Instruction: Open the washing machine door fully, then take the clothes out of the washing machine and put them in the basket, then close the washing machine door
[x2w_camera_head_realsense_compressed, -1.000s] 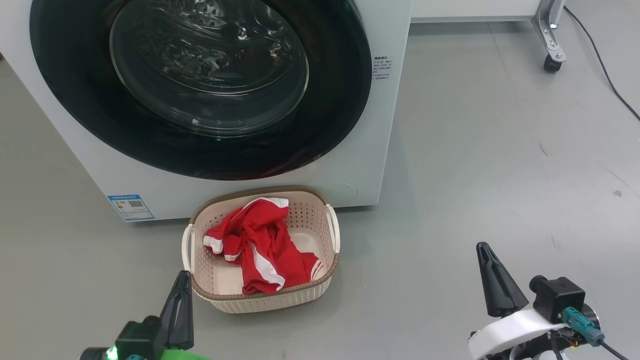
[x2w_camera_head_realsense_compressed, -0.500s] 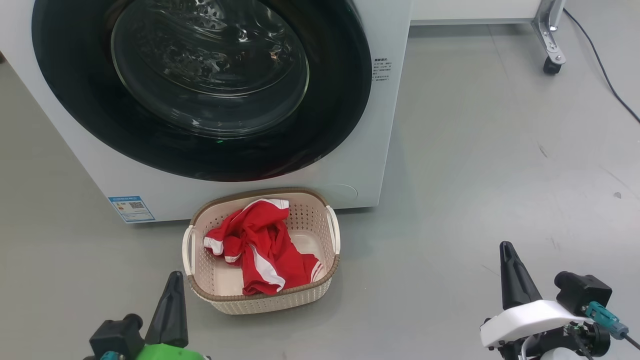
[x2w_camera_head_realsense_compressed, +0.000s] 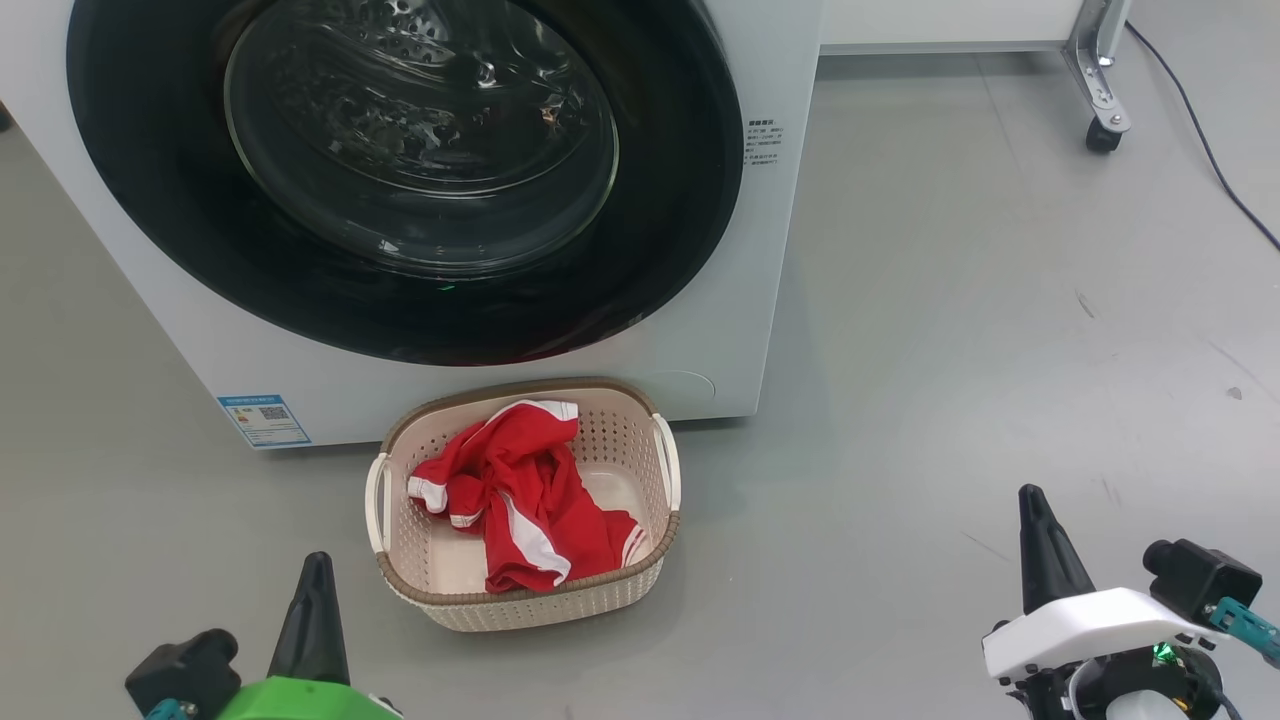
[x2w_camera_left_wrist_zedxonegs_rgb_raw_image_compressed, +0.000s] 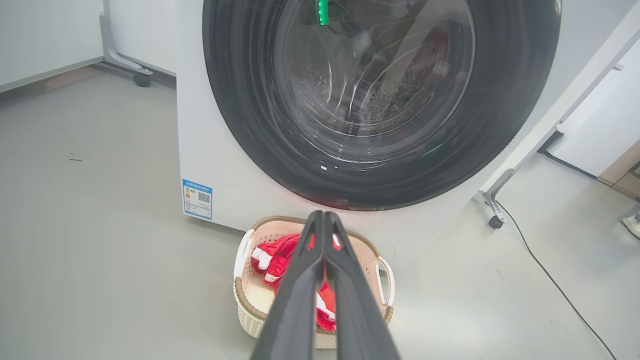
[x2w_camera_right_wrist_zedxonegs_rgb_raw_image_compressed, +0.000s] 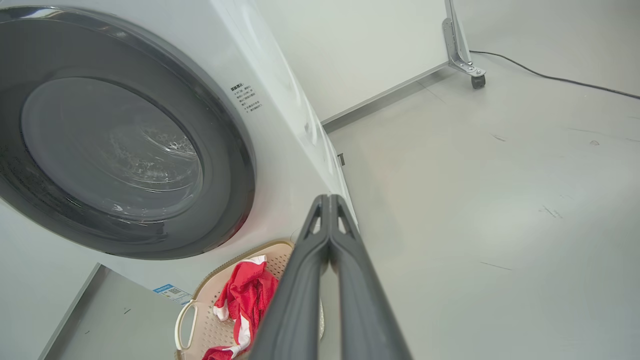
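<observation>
The washing machine door (x2w_camera_head_realsense_compressed: 400, 170) sat closed against the front of the washing machine (x2w_camera_head_realsense_compressed: 770, 300) in the head view, with the drum visible through its glass. A blue label (x2w_camera_head_realsense_compressed: 264, 420) at the lower left corner of the machine carried a QR code; its writing was too small to read. A small block of grey print (x2w_camera_head_realsense_compressed: 765, 140) right of the door was equally illegible. The basket (x2w_camera_head_realsense_compressed: 540, 605) stood on the floor just in front of the machine, below the door, with the clothes (x2w_camera_head_realsense_compressed: 520, 500) heaped inside it. The left gripper (x2w_camera_head_realsense_compressed: 318, 575) was at the lower left, near the basket's front left corner, and the right gripper (x2w_camera_head_realsense_compressed: 1033, 520) was at the lower right, well apart from the basket. Compared with one second earlier, both grippers had moved outwards. The basket, clothes and door were unchanged.

In the left wrist view, the left gripper's fingers were clenched together with nothing between them, their tips lying over the basket's far rim. A green light reflected in the door glass.

In the right wrist view, the right gripper's fingers were likewise pressed together and empty. No brand name was legible.
</observation>
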